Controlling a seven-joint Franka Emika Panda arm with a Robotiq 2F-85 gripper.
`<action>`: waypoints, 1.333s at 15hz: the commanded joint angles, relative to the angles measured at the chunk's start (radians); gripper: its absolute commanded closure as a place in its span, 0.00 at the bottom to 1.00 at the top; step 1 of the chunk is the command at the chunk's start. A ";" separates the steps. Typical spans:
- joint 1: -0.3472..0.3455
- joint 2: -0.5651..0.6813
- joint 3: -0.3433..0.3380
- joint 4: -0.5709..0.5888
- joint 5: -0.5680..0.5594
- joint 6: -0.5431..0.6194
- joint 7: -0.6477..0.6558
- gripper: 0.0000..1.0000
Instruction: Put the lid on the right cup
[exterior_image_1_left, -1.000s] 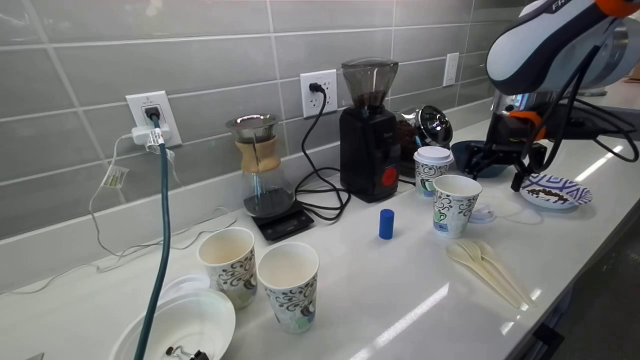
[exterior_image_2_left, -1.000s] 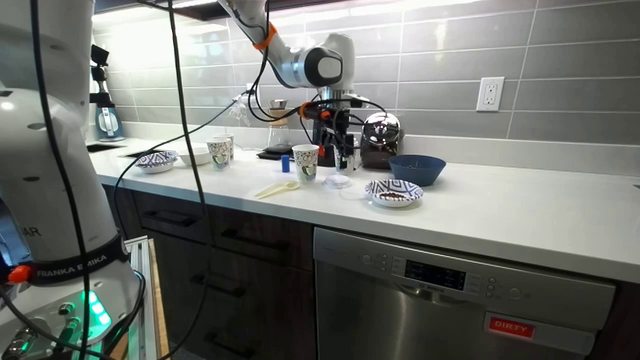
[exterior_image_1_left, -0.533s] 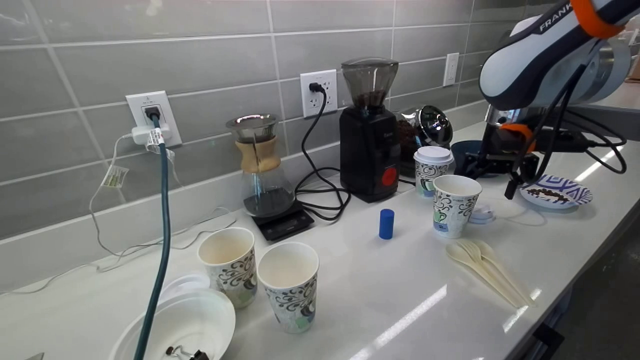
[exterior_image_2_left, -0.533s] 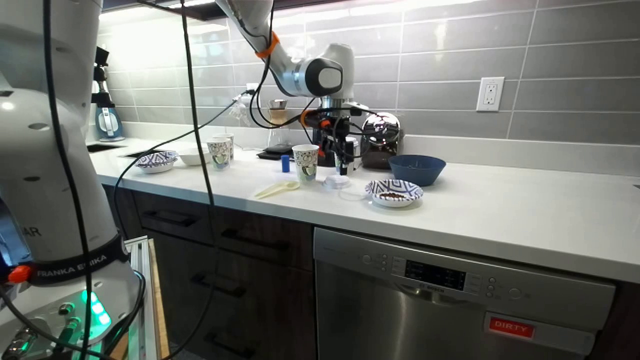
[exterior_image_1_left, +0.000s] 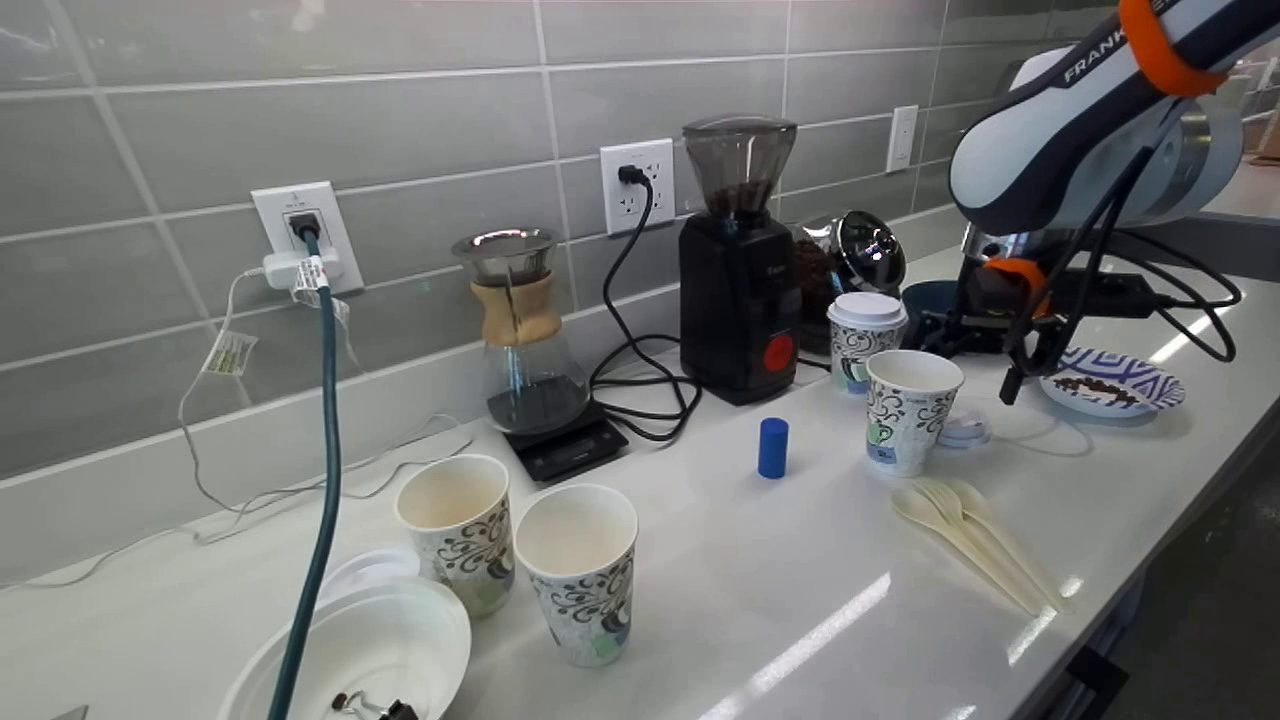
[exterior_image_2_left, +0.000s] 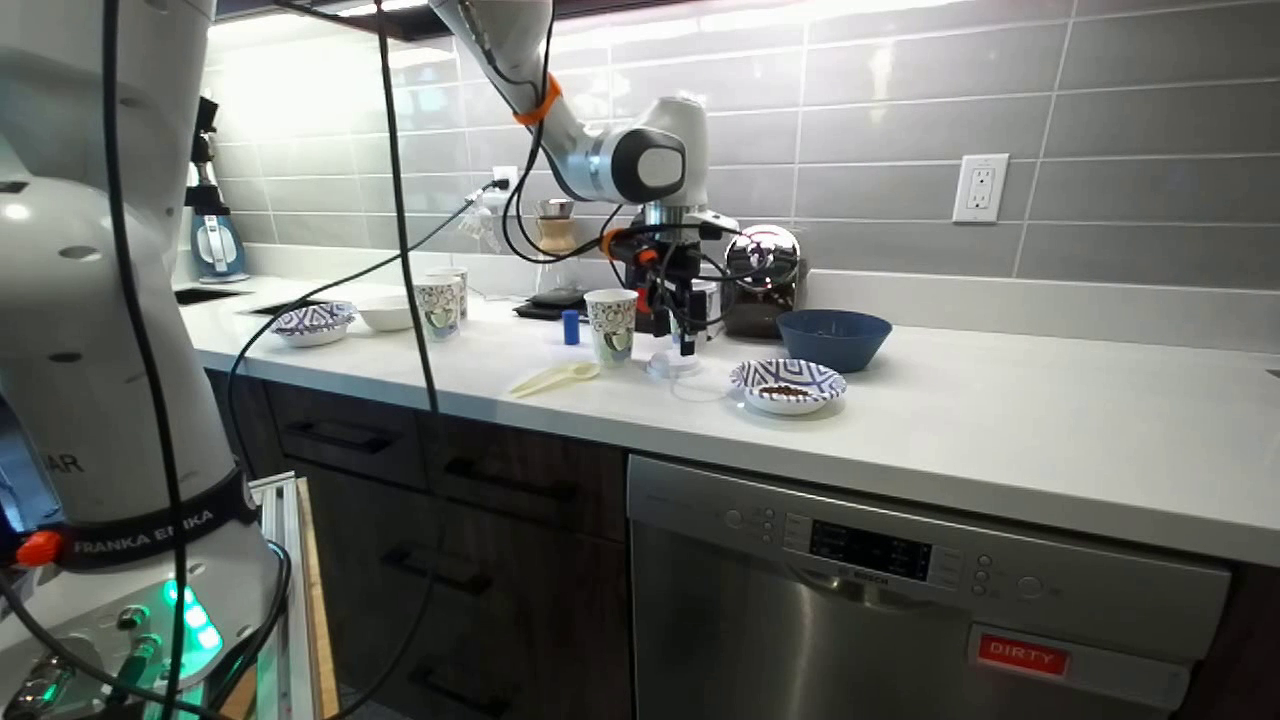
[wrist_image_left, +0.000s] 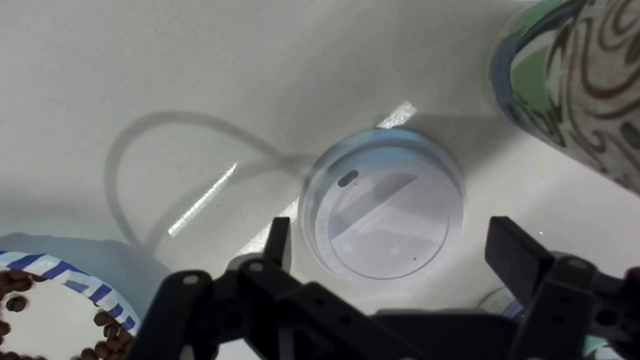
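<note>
The gripper (wrist_image_left: 391, 242) has its jaws spread apart. In the wrist view the lid (wrist_image_left: 385, 215) lies between the fingers (wrist_image_left: 512, 250), its middle a little past their tips, a gap showing at either side; finger height above it is hard to judge. Lid is flat on the counter (wrist_image_left: 225, 60). Just beside it stands the paper cup (wrist_image_left: 575, 95); on the lid's other side, a patterned bowl (wrist_image_left: 55, 270) with coffee beans (wrist_image_left: 112, 341). Farther, in an exterior view: lidded cup (exterior_image_1_left: 863, 348), then coffee grinder (exterior_image_1_left: 738, 300).
</note>
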 joint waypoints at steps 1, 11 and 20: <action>0.024 0.037 -0.018 0.037 0.014 0.021 0.039 0.00; 0.030 0.093 -0.023 0.076 0.017 0.039 0.060 0.00; 0.044 0.106 -0.037 0.087 0.008 0.023 0.079 0.05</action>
